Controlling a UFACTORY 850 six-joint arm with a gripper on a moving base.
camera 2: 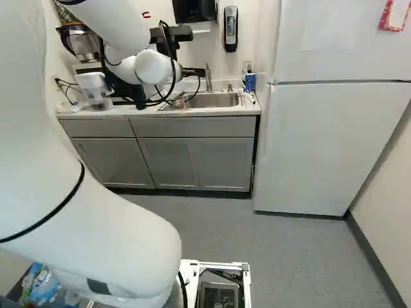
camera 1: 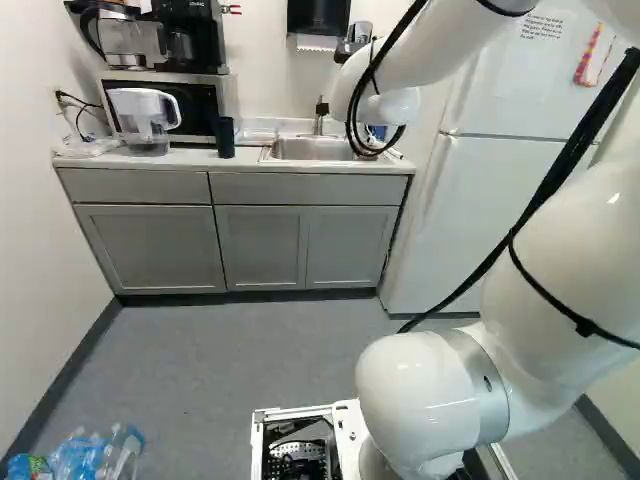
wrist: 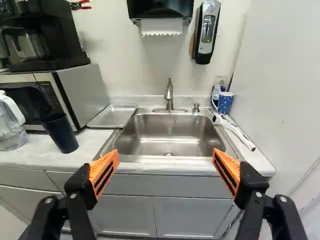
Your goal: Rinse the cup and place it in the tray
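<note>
My gripper [camera 2: 191, 72] shows partly beyond the wrist in the right base view, over the counter. In the wrist view the gripper [wrist: 165, 169] is wide open, its orange pads apart and nothing between them, in front of the sink [wrist: 169, 134]. A dark blue cup [wrist: 61, 134] stands on the counter, left of the sink in the left base view, beside the microwave. The metal tray [wrist: 112, 116] lies between microwave and sink, with nothing in it. A blue dotted cup [wrist: 225, 103] stands at the sink's other back corner. The faucet [wrist: 169, 95] rises behind the basin.
A clear pitcher [camera 1: 148, 118] stands by the microwave [wrist: 42, 95], with a coffee maker [wrist: 42, 35] on top. A white brush-like item [wrist: 235, 131] lies beside the sink. A towel dispenser [wrist: 160, 12] and soap dispenser [wrist: 206, 31] hang above. The fridge [camera 2: 334, 141] flanks the counter.
</note>
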